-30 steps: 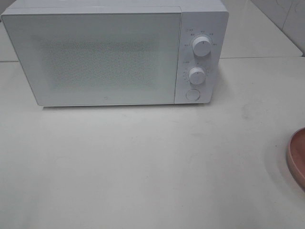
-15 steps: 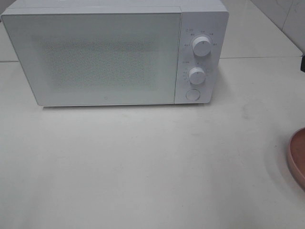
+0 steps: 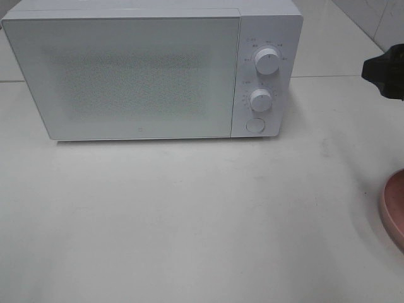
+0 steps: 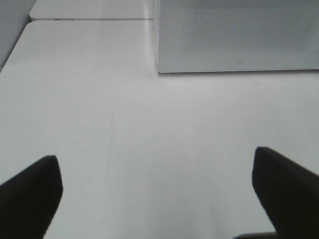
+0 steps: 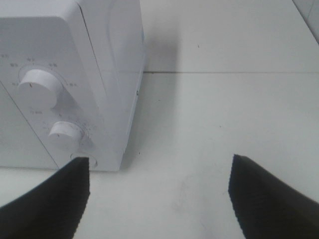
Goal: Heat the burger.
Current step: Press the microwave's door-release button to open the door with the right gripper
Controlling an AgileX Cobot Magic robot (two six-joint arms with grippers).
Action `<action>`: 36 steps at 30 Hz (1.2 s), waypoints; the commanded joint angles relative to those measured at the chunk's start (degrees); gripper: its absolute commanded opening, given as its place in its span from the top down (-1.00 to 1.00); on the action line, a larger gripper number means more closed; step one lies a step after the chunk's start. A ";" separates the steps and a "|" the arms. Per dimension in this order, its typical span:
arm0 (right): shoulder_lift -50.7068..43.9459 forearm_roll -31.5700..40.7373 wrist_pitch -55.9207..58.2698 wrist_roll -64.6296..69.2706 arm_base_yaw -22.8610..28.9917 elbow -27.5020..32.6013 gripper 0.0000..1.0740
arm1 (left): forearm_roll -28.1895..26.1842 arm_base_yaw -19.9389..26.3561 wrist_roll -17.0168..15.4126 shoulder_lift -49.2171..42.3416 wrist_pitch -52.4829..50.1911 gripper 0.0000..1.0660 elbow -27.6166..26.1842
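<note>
The pale desk [image 3: 189,221] fills most of the high view, and its surface carries faint scuffs. At its far side stands a white microwave [image 3: 139,76], square to the camera, with its wide speckled door [image 3: 126,76] shut flat against the body. The control panel [image 3: 268,38] runs down the microwave's right side. At the right edge of the high view a dark part of the right arm [image 3: 385,71] shows, well apart from the microwave and above the desk. Below it, also at the right edge, lies a slice of a round pink plate [image 3: 394,208] on the desk; only its rim can be seen. The right pincer [image 5: 157,159] hangs over bare desk near the microwave's right front corner, its two dark ribbed fingers [image 5: 50,199] spread wide with nothing between them. The left pincer [image 4: 153,154] is likewise spread wide and holds nothing, with bare desk under it and the microwave's lower left corner beyond. On the panel sit the upper knob [image 3: 267,63], the slightly smaller lower knob [image 3: 260,99] and, lowest, a round button [image 3: 255,125]. The burger cannot be seen in any view; the frosted door hides whatever is inside.
</note>
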 commanded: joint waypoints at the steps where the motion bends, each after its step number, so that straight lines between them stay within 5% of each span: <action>1: 2.69 -0.23 -6.53 0.23 -0.34 -0.29 -0.40 | -0.06 0.17 -0.11 -1.43 -0.74 -0.81 0.17; 11: 13.41 -0.40 -22.63 -1.09 -0.34 0.17 -0.40 | -0.06 0.17 -0.11 -1.43 -0.74 -0.81 0.17; 18: 17.07 -0.17 -40.74 -1.03 -0.34 7.68 -0.40 | -0.06 0.17 -0.11 -1.43 -0.74 -0.81 0.17; 29: 20.45 0.92 -48.19 1.72 -0.34 13.35 -0.40 | -0.06 0.17 -0.17 -1.43 -0.74 -0.81 0.17; 36: 21.83 11.52 -57.30 -7.85 5.21 17.82 -0.40 | -0.06 0.17 -0.11 -1.43 -0.74 -0.81 0.17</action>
